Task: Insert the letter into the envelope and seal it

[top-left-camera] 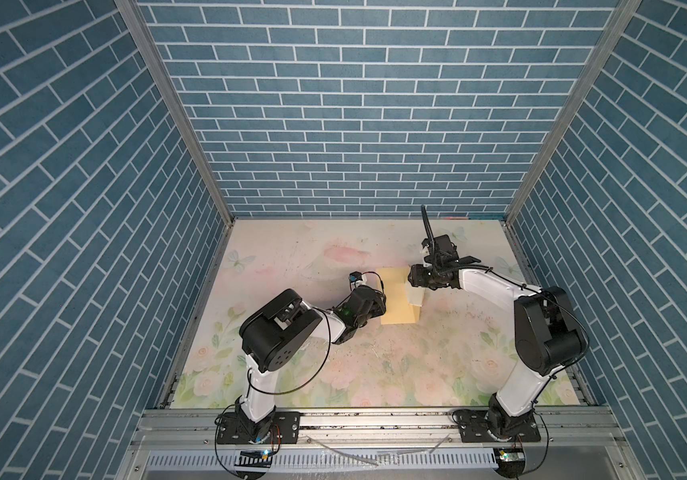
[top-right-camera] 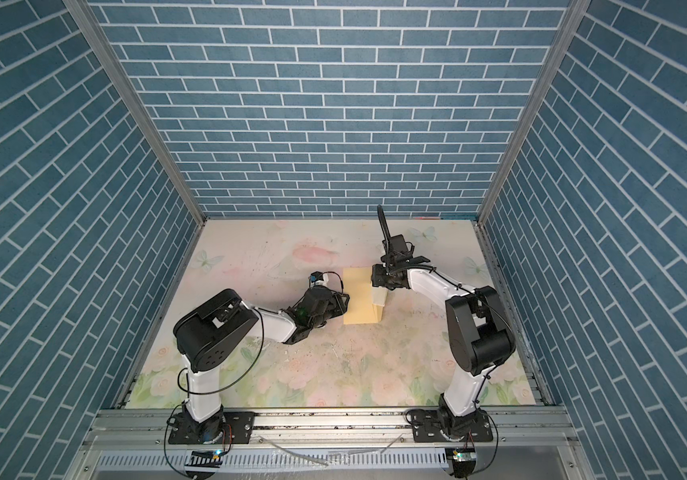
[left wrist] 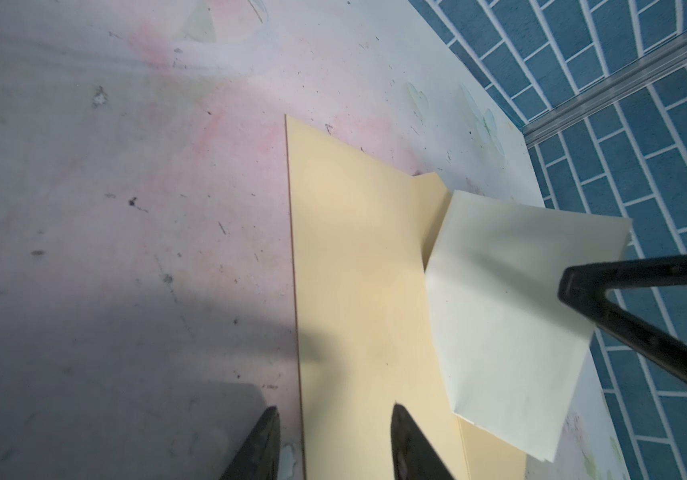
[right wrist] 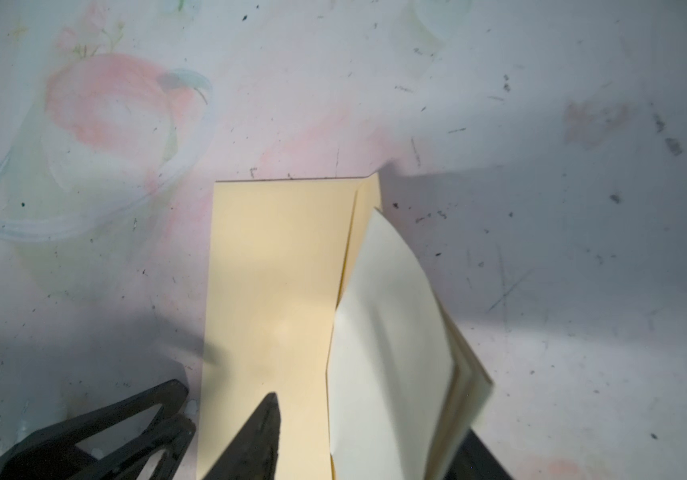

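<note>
Letter [right wrist: 391, 340] pokes from envelope [right wrist: 275, 270]; parted right fingers [right wrist: 262, 440] flank it.

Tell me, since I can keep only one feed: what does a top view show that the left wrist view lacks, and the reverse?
Only a top view: the left arm and right arm whole, to their bases on the aluminium rail. Only the left wrist view: the open tips of the left pincer, one over the plain mustard-yellow paper envelope, one over the flower-printed mat. Both: that envelope flat, the pale folded paper letter sticking out of its open side.
</note>
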